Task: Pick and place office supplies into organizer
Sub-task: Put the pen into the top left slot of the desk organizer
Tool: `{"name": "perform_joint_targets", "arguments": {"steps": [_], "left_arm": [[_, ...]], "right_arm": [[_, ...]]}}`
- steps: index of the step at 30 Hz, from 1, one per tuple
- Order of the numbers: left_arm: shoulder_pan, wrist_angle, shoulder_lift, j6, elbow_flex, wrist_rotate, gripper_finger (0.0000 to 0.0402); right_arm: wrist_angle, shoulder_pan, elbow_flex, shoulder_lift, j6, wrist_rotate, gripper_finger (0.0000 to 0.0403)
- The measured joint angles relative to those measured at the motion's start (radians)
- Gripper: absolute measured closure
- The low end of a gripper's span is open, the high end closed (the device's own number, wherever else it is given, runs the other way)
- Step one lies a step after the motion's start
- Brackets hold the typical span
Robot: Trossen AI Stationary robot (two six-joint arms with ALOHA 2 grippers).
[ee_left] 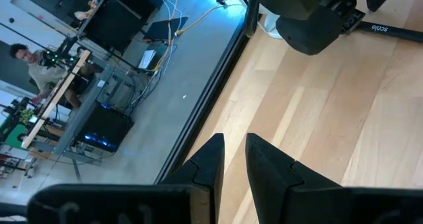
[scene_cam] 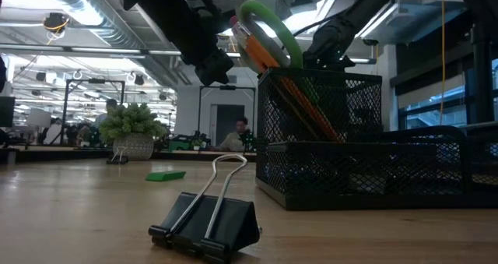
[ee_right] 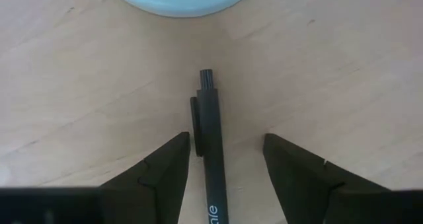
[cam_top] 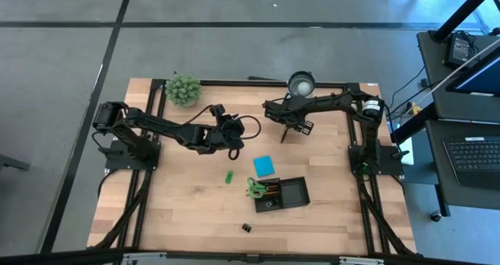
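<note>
The right end effector [ee_right: 223, 159] is down over the far part of the wooden tabletop [cam_top: 187, 210], close to the white round cup [cam_top: 301, 83], with its two dark fingers spread wide on either side of a black pen [ee_right: 210, 151] that lies flat on the wood; the fingers stand apart from the pen, not touching it, so nothing is held. The left end effector [ee_left: 232, 159] hangs near the middle of the tabletop with its fingers only a narrow gap apart and nothing between them. From above, the black organizer [cam_top: 294, 195] sits toward the near right part of the tabletop, and its left compartment already holds the green-handled scissors [cam_top: 255, 188] and some orange-brown pencils [cam_top: 271, 190], which in the low view lean upright against the mesh wall. The blue square note pad [cam_top: 264, 166] lies flat just beyond the organizer, the small green block [cam_top: 229, 176] lies to the left of the pad, well apart from the tray, and a black binder clip [scene_cam: 207, 221] rests near the front edge of the tabletop. A fuzzy green plant ball [cam_top: 183, 89] stands at the far left corner.
</note>
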Motion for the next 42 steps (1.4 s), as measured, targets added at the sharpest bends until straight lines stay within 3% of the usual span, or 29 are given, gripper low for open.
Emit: {"name": "perform_joint_targets", "arguments": {"steps": [42], "left_arm": [[0.000, 0.000, 0.000, 0.000, 0.000, 0.000, 0.0343]], "right_arm": [[0.014, -0.002, -0.002, 0.000, -0.001, 0.038, 0.0203]]}}
